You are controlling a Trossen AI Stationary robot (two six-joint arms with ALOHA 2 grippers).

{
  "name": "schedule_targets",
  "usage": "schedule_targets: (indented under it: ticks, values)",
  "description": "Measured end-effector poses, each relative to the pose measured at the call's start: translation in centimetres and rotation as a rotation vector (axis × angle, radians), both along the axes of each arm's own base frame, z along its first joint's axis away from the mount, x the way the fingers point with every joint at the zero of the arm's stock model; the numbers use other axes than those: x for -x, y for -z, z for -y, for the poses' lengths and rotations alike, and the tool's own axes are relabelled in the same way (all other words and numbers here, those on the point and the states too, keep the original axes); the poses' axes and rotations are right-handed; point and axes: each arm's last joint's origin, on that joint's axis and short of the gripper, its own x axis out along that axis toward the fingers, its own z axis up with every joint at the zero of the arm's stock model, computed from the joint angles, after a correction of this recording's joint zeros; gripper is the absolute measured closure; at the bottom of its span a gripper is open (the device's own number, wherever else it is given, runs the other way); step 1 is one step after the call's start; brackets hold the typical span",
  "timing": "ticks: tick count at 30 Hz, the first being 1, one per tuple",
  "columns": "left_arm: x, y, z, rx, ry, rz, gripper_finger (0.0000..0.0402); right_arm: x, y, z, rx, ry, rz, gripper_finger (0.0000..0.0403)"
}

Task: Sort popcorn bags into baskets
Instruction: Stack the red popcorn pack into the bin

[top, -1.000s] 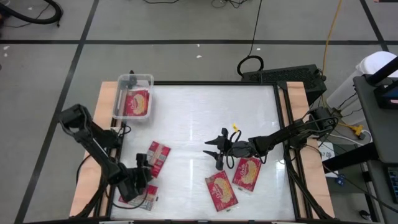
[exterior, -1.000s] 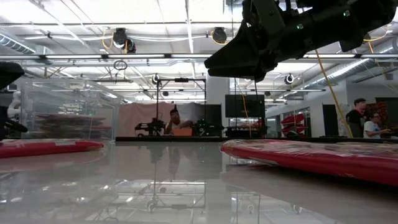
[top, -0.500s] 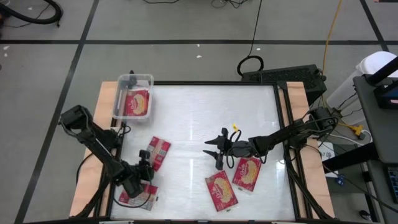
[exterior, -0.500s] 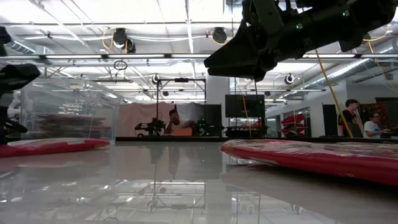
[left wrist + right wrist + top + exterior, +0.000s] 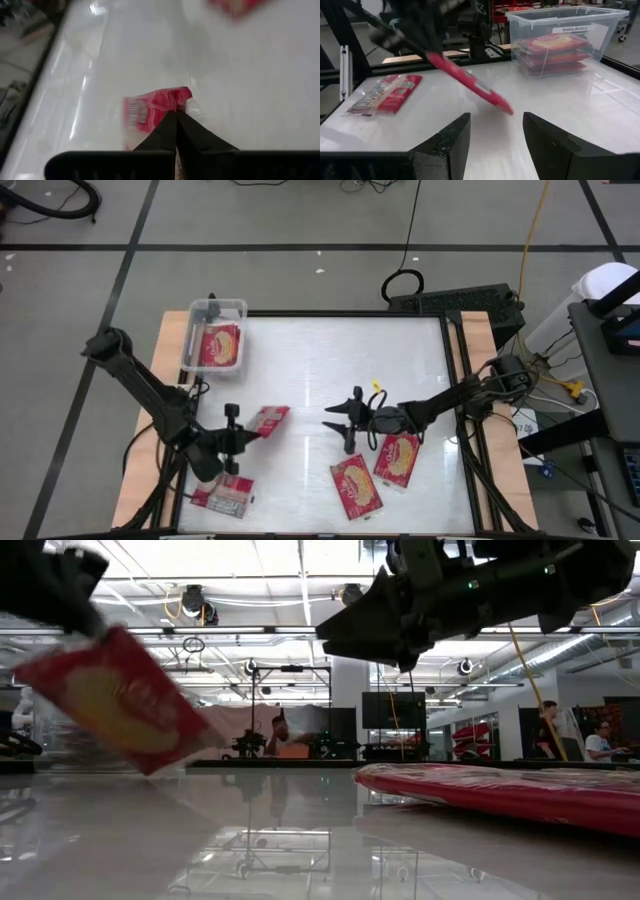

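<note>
My left gripper (image 5: 243, 435) is shut on a red popcorn bag (image 5: 268, 420) above the table's near left part; the same bag (image 5: 120, 705) shows tilted in the air in the low view. Another bag (image 5: 225, 495) lies flat near the table's front left corner. Two bags (image 5: 400, 458) (image 5: 357, 485) lie flat on the near right. The clear basket (image 5: 213, 308) stands at the far left corner with red bags (image 5: 550, 42) inside. My right gripper (image 5: 495, 135) hangs open over the table's middle (image 5: 345, 425) with nothing between its fingers. My left gripper pinches the bag by one end (image 5: 178, 101) between its two shut fingers. The fingers come from the table's left, slanting down. The bag is lifted clear and slants down away from the fingers, with its free end (image 5: 504, 107) lowest.
The glossy white table top (image 5: 320, 370) has a black frame with wooden strips along both sides. People and equipment show in the room beyond the far edge (image 5: 585, 740).
My left gripper has taken hold of the bag that lay flat on the near left and has gone up and a little toward the far edge with it. The bag is now lifted clear, tilted and turned toward the table's right. My right gripper has stayed put.
</note>
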Motion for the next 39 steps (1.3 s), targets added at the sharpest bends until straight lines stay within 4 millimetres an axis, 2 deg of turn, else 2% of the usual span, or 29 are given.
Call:
schedule_targets:
  ticks: [7,13,16,19,23,26,32,39]
  values:
    - [0.5,-3.8,-2.2,0.115,-0.076,0.199,0.0399,-1.3,0.7,-0.4,0.052,-0.008,0.042,0.0208]
    - [0.2,-4.6,-3.3,0.098,-0.096,0.228,0.04,-5.1,-1.0,-1.1,0.083,-0.002,0.007,0.0169]
    - [-0.2,-4.8,-3.4,0.101,-0.102,0.25,0.04,-6.8,-1.4,-0.9,0.111,0.065,-0.029,0.0161]
    - [-0.6,-5.2,-3.3,0.091,-0.098,0.289,0.04,-7.6,-1.6,-0.5,0.134,0.088,-0.03,0.0159]
    - [-0.7,-6.4,-3.5,0.049,-0.132,0.386,0.0401,-7.7,-1.7,-0.3,0.131,0.107,-0.024,0.0159]
    - [-0.7,-7.3,-3.8,0.047,-0.146,0.442,0.0401,-7.4,-1.4,-0.3,0.171,0.183,-0.038,0.0158]
    - [-0.7,-8.5,-5.3,0.06,-0.205,0.505,0.0401,-6.9,-0.7,0.3,0.178,0.243,-0.048,0.0158]
    - [-1.8,-10.1,-6.3,0.063,-0.17,0.611,0.0401,-7.3,-0.6,1.5,0.029,0.084,-0.023,0.0158]
